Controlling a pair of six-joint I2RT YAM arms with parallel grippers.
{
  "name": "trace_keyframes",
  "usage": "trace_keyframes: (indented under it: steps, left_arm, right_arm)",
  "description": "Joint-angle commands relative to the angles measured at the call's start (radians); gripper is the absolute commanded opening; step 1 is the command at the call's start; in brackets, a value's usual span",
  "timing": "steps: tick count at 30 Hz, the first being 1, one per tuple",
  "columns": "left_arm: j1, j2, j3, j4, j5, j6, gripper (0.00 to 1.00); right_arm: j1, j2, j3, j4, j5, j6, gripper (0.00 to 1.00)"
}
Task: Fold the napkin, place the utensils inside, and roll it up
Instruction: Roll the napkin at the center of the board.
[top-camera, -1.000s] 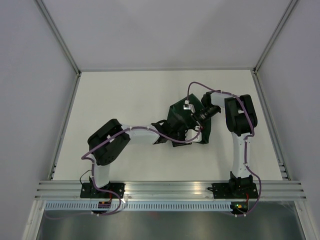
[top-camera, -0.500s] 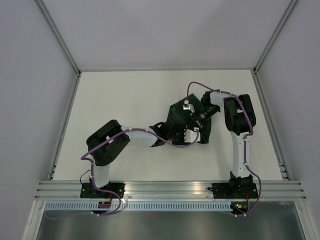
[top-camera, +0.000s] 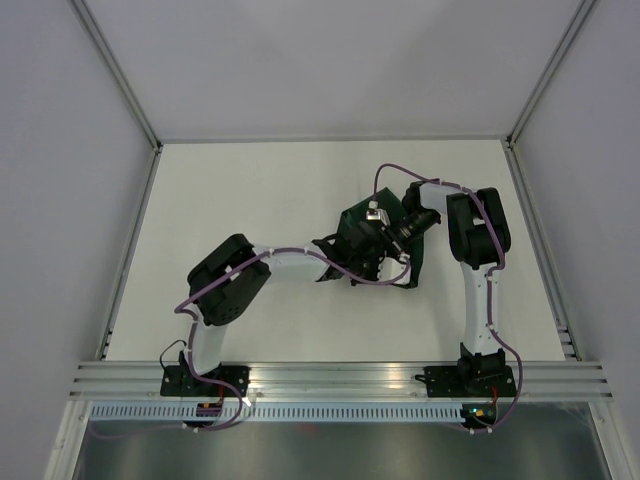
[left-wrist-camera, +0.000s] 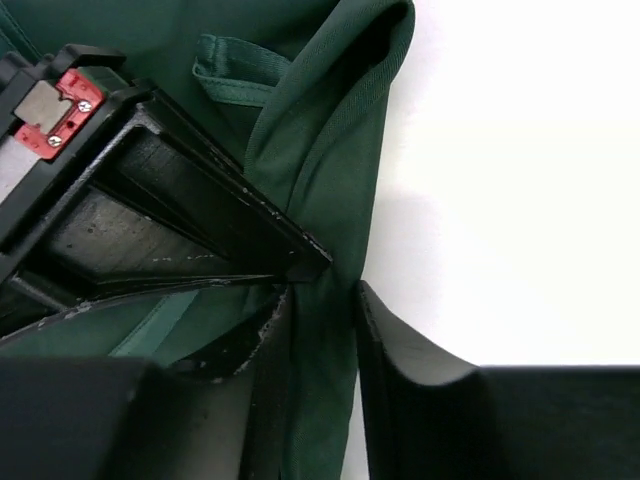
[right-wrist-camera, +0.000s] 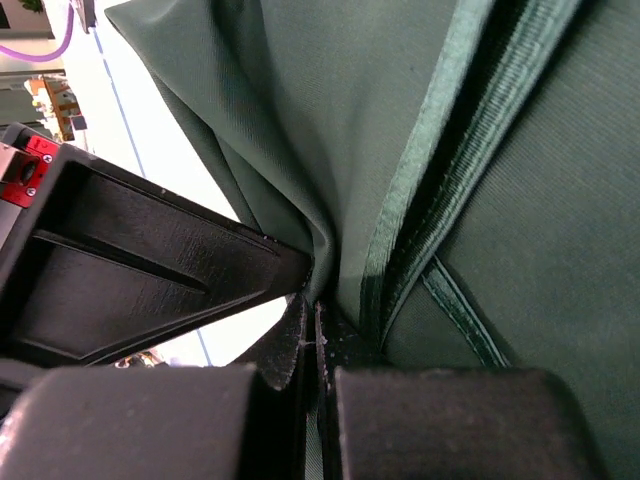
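Just toward three o'clock of the table's (top-camera: 250, 190) middle, the napkin (top-camera: 352, 222) sits as a rumpled dark green heap rather than a flat sheet, with both arms meeting over it. The right gripper (right-wrist-camera: 310, 305), reaching in from two o'clock, has its jaws pressed together on a gathered pleat of the cloth. The left gripper (left-wrist-camera: 323, 295), coming from nine o'clock, straddles a raised ridge of cloth with its jaws narrowly apart; whether it actually bites I cannot tell. No utensils are in sight. To my eye this is the folding step, and not far along: the cloth is bunched, not squared. Next the left needs a firm hold on that ridge. Then both should open and stay close together over the cloth, to work its edge.
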Motion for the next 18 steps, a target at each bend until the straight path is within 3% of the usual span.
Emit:
trace_keyframes:
  steps: [1, 8, 12, 18]
  left_arm:
    - [-0.004, 0.046, 0.034, -0.133, 0.076, -0.007, 0.29]
    - [-0.004, 0.06, 0.055, -0.2, 0.114, -0.056, 0.12]
    - [-0.004, 0.092, 0.123, -0.272, 0.148, -0.1, 0.08]
    - [0.008, 0.129, 0.206, -0.358, 0.223, -0.178, 0.02]
  right_arm:
    - [-0.001, 0.05, 0.0, 0.106, 0.159, -0.076, 0.0]
    - [-0.003, 0.047, -0.003, 0.103, 0.153, -0.085, 0.0]
    - [-0.004, 0.033, -0.003, 0.109, 0.154, -0.079, 0.01]
    - [-0.038, -0.03, -0.002, 0.147, 0.147, -0.056, 0.13]
